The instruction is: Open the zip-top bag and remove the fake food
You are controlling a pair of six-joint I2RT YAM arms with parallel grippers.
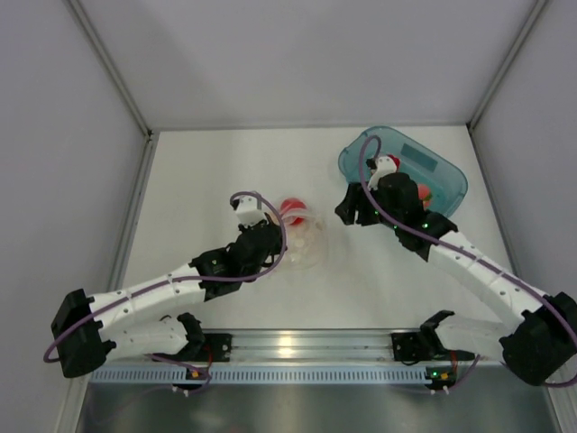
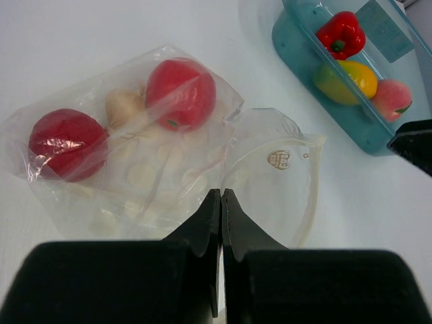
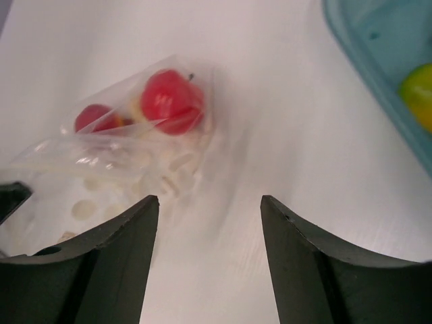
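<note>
Closest in, the left gripper [image 2: 221, 194] is clamped on an edge of the zip-top bag [image 2: 155, 177], mid-table — the right gripper [image 3: 209, 200] is held wide, empty. That edge should be pinned down while the fake food [image 2: 181, 93] inside is drawn out.

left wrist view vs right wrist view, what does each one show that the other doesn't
Only the left wrist view shows that the left gripper is shut at the near edge of the zip-top bag and apparently pinching it. It also shows a red pepper and a peach in the teal tub.

Only the right wrist view shows that the right gripper is open with nothing between its fingers.

Both views show the zip-top bag with two red fruits inside, part of the teal tub, and the yellow fruit in it.
</note>
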